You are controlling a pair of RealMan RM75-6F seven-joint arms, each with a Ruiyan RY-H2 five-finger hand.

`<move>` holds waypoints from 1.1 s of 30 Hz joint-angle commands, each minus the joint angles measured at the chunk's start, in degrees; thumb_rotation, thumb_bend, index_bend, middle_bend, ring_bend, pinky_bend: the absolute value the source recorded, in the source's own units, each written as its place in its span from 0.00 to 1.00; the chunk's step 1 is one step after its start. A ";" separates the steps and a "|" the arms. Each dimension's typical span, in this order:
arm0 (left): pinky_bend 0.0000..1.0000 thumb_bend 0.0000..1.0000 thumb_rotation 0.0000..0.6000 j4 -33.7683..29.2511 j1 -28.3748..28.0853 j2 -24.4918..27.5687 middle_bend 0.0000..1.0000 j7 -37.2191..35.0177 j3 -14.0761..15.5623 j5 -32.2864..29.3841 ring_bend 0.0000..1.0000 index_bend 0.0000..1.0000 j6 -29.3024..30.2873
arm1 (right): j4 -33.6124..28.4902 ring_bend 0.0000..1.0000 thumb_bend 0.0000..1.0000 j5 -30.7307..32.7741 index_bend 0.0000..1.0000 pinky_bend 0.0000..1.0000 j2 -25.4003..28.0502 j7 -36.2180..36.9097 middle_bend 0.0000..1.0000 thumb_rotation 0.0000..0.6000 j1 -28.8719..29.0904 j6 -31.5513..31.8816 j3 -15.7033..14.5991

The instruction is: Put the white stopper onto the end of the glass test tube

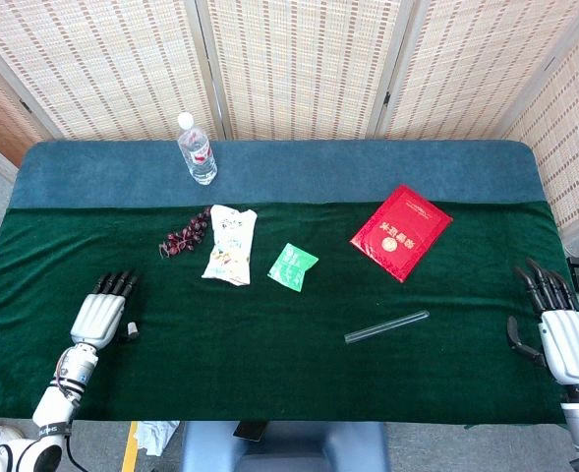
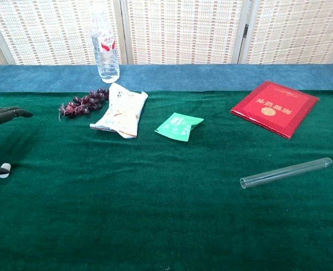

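The white stopper (image 2: 5, 168) lies on the green cloth at the far left, its round end facing the chest camera. My left hand (image 1: 100, 317) rests flat beside it with the fingers (image 2: 8, 113) stretched forward; the thumb tip touches the stopper without a visible grip. In the head view the stopper (image 1: 132, 329) is a small pale spot by the thumb. The glass test tube (image 1: 386, 326) lies on the cloth right of centre, and in the chest view the test tube (image 2: 285, 172) has its open end pointing left. My right hand (image 1: 562, 332) is held open above the table at the far right edge, far from the tube.
A red booklet (image 1: 401, 231) lies behind the tube. A green packet (image 1: 292, 266), a snack bag (image 1: 230, 245) and grapes (image 1: 184, 234) sit left of centre. A water bottle (image 1: 198, 149) stands on the blue strip at the back.
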 commanded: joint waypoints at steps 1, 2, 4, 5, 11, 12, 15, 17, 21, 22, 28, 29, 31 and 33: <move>0.00 0.20 1.00 -0.37 -0.34 0.58 0.05 -0.17 -0.44 -0.45 0.00 0.00 -0.23 | 0.06 0.00 0.64 0.10 0.00 0.00 -0.04 0.13 0.00 0.88 -0.04 -0.05 -0.01; 0.00 0.20 1.00 -0.40 -0.43 0.69 0.05 -0.11 -0.56 -0.57 0.00 0.00 -0.23 | 0.08 0.00 0.64 0.12 0.00 0.00 -0.05 0.10 0.00 0.89 -0.03 -0.11 -0.04; 0.00 0.20 1.00 -0.44 -0.65 0.95 0.05 -0.01 -0.87 -0.98 0.00 0.00 -0.31 | 0.07 0.00 0.64 0.16 0.00 0.00 -0.08 -0.02 0.00 0.88 -0.05 -0.14 -0.05; 0.00 0.20 1.00 -0.37 -0.75 1.06 0.05 0.10 -0.98 -1.18 0.00 0.00 -0.38 | 0.05 0.00 0.64 0.17 0.00 0.00 -0.08 -0.05 0.00 0.88 -0.07 -0.11 -0.04; 0.00 0.20 1.00 -0.01 -1.27 1.75 0.05 0.70 -1.50 -2.86 0.00 0.00 -1.24 | -0.09 0.00 0.64 0.32 0.00 0.00 -0.07 -0.26 0.00 0.88 -0.19 -0.01 -0.01; 0.00 0.20 1.00 0.01 -1.31 1.83 0.05 0.78 -1.56 -3.20 0.00 0.00 -1.41 | -0.10 0.00 0.64 0.33 0.00 0.00 -0.08 -0.30 0.00 0.88 -0.18 -0.02 0.01; 0.00 0.20 1.00 0.22 -1.44 1.99 0.05 0.93 -1.71 -4.13 0.00 0.00 -1.82 | -0.19 0.00 0.64 0.35 0.00 0.00 -0.09 -0.43 0.00 0.88 -0.15 -0.07 0.04; 0.00 0.20 1.00 0.42 -1.49 1.99 0.05 0.90 -1.75 -4.55 0.00 0.00 -2.00 | -0.25 0.00 0.64 0.31 0.00 0.00 -0.10 -0.53 0.00 0.88 -0.14 -0.03 0.08; 0.00 0.20 1.00 0.52 -1.45 1.98 0.05 0.52 -1.85 -4.81 0.00 0.00 -1.67 | -0.34 0.00 0.64 0.36 0.00 0.00 -0.02 -0.52 0.00 0.88 -0.09 -0.23 0.05; 0.00 0.20 1.00 0.39 -1.39 2.04 0.05 0.38 -1.92 -4.76 0.00 0.00 -1.34 | -0.34 0.00 0.64 0.41 0.00 0.00 -0.04 -0.61 0.00 0.88 -0.08 -0.25 0.08; 0.00 0.20 1.00 -1.40 -1.11 3.16 0.05 0.73 -2.27 -4.64 0.00 0.00 0.34 | -0.21 0.00 0.64 0.49 0.00 0.00 -0.15 -0.38 0.00 0.88 -0.06 -0.25 0.17; 0.00 0.20 1.00 -1.65 -1.09 3.32 0.05 0.84 -2.30 -4.61 0.00 0.00 0.55 | -0.18 0.00 0.64 0.50 0.00 0.00 -0.20 -0.33 0.00 0.88 -0.06 -0.24 0.19; 0.00 0.20 1.00 -2.43 -1.04 3.84 0.05 0.78 -2.39 -4.85 0.00 0.00 0.61 | -0.11 0.00 0.64 0.42 0.00 0.00 -0.26 -0.23 0.00 0.88 -0.09 -0.18 0.17; 0.00 0.20 1.00 -3.71 -0.86 4.42 0.05 -0.16 -2.50 -5.03 0.00 0.00 0.56 | -0.03 0.00 0.64 0.41 0.00 0.00 -0.28 -0.28 0.00 0.88 -0.10 -0.16 0.16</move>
